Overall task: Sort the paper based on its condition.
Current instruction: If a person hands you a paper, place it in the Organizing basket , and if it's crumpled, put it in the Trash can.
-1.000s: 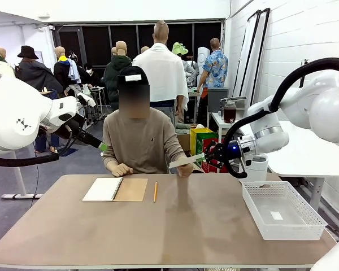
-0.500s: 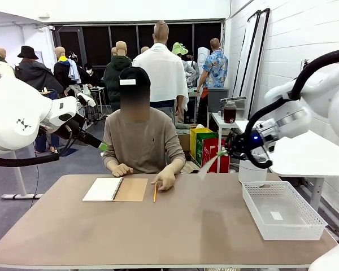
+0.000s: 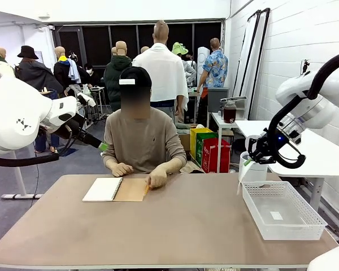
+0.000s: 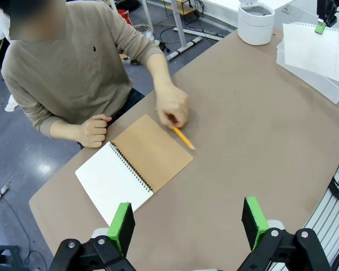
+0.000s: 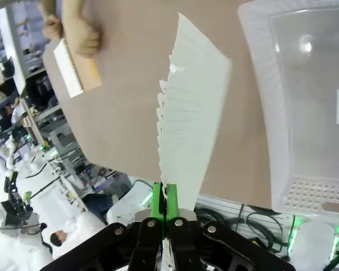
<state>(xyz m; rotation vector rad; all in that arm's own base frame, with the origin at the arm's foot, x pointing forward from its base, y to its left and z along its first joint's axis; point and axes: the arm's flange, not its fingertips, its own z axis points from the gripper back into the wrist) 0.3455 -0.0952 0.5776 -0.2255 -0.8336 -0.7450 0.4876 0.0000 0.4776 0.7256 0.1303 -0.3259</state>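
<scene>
A white sheet of paper (image 5: 189, 113) with a ragged spiral-torn edge hangs from my right gripper (image 5: 164, 204), which is shut on one corner of it. In the front view the right gripper (image 3: 250, 160) is raised over the table's right side, just left of the white lattice basket (image 3: 282, 226). The left wrist view shows the same paper (image 4: 313, 48) dangling above the basket's edge (image 4: 332, 90). My left gripper (image 4: 187, 223) stands open and empty, high over the left end of the table.
An open spiral notebook (image 3: 115, 189) with a brown cover lies at the far left-middle. The person's hand (image 3: 156, 179) rests on a pencil (image 4: 182, 137) beside it. A white cup (image 4: 256, 22) stands on the table behind the basket. A small white slip (image 3: 277, 215) lies in the basket.
My right gripper has carried the paper from the person's hand at the table's middle to the right, up to the basket. The person's hand moved back to the pencil by the notebook.
</scene>
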